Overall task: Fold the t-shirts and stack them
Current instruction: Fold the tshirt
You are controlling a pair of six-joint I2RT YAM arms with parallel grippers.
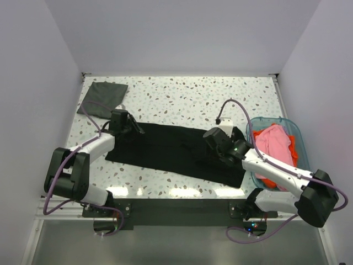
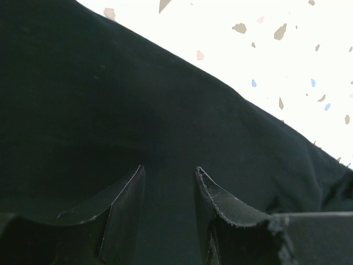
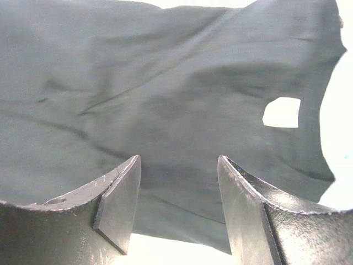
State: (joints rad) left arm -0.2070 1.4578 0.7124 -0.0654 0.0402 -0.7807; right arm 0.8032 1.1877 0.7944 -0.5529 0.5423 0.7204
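Teal see-through plastic bin [image 1: 277, 119] is the only container here, and it's stuffed with a crumpled pink shirt [image 1: 274, 142] on top of an orange shirt [image 1: 298, 149] that pokes out along the side away from the arms' reach and at the near corner.

The black shirt [image 1: 171, 146] lies flat on the speckled table [image 1: 182, 99] just left of the bin, with its right end right up against the bin wall. Its near edge runs fairly close to the table's front edge. Most of the bare tabletop is on the far side of it, running left from the bin.

The shirt's long axis goes crosswise, tilted a bit: the end by the bin sits nearer the arms and the other end sits further back. The right wrist view shows a small white patch [image 3: 282, 112] on the cloth, which looks like a tag.

A grey shirt [image 1: 103, 99] sits folded, well apart from the bin, at the far corner on the opposite side.

The left gripper [image 2: 168, 174] is low over the shirt's end furthest from the bin, fingers a little apart with nothing between them. The right gripper [image 3: 177, 163] is over the end next to the bin, fingers spread wider, also holding nothing.
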